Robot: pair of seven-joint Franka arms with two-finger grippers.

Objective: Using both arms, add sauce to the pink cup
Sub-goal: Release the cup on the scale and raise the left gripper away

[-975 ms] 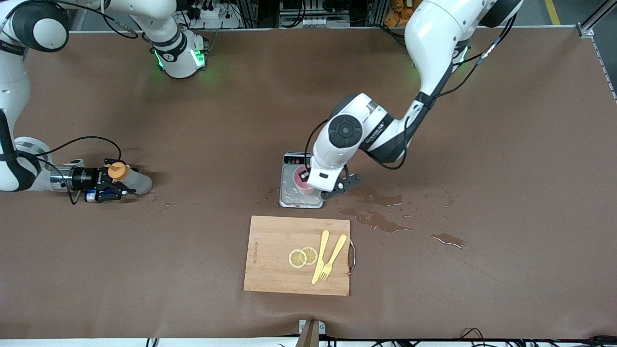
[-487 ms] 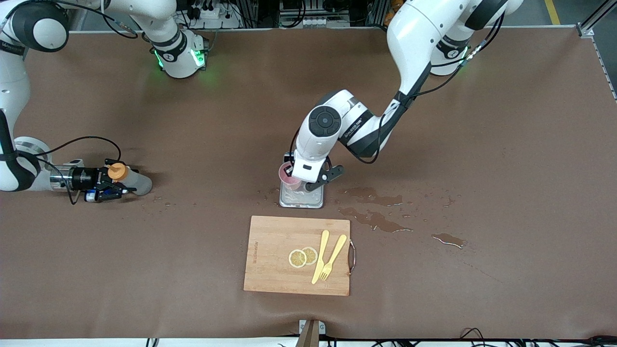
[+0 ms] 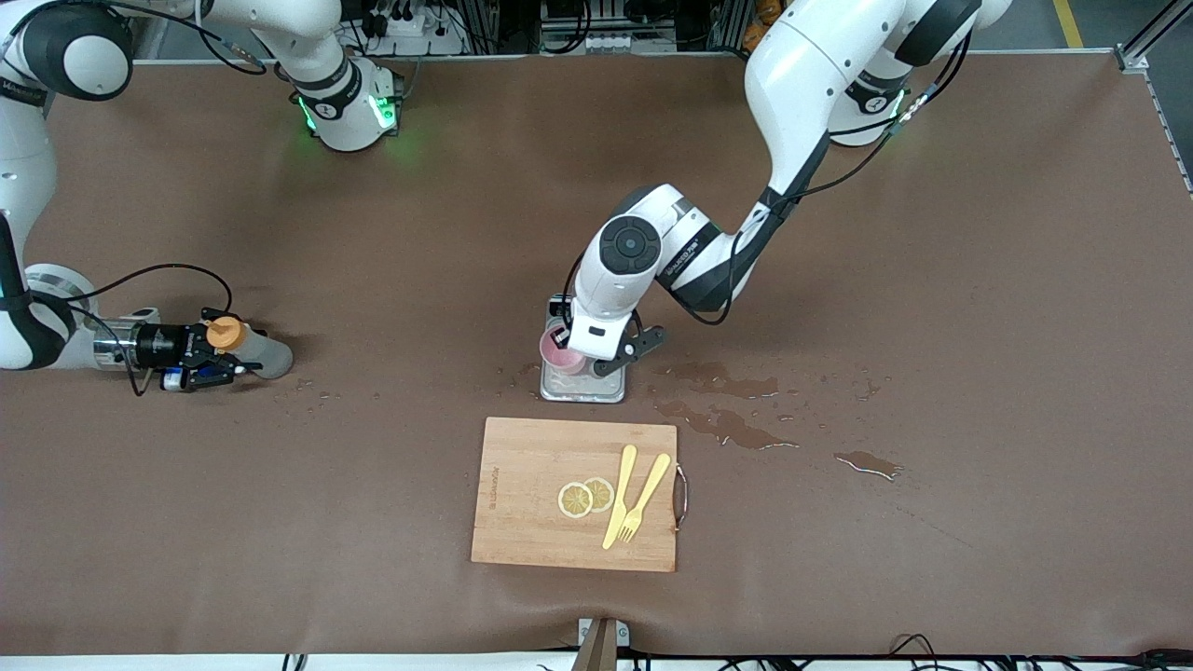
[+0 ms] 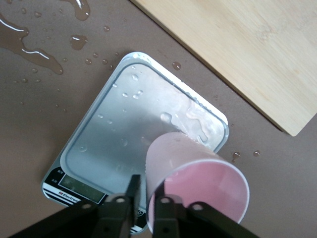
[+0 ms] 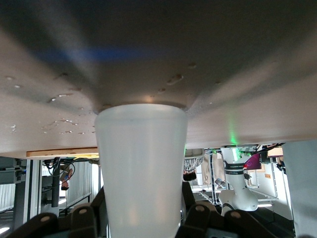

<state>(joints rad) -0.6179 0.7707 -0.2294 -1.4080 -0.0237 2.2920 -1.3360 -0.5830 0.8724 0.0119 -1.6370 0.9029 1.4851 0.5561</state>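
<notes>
Front view. Pink cup [image 3: 560, 351]: middle of the frame, on or just over the edge of the steel scale [image 3: 582, 384] that lies toward the right arm's end; contact with the plate cannot be told. Interior reads pink; any contents cannot be made out. Left gripper [image 3: 584, 359]: open at the cup's rim, largely covered by the arm's white wrist. Scale plate: wet with droplets, display end hidden under the arm. Sauce bottle [image 3: 244, 347]: left middle of the frame, near the right arm's end of the table, gripped below its orange cap by the right gripper [image 3: 216, 357], which sits low at table level. Cutting board [image 3: 575, 494]: lower middle, bearing two lemon slices [image 3: 584, 497], a wooden knife [image 3: 620, 494] and a wooden fork [image 3: 644, 497]. Puddles [image 3: 725, 424]: right of the scale.

Left wrist view. Pink cup [image 4: 199, 179]: lower right, tilted, inside plain pink with nothing seen in it; its wall is between the two parted fingers [image 4: 132, 191]. Scale [image 4: 119, 144]: centre, beaded with water. Board corner [image 4: 247, 49]: upper right, cut off.

Right wrist view. Sauce bottle [image 5: 141, 163]: fills the centre, translucent body only, cap out of sight; fill level cannot be told. Fingers [image 5: 195, 218] press its sides at the lower edge.
</notes>
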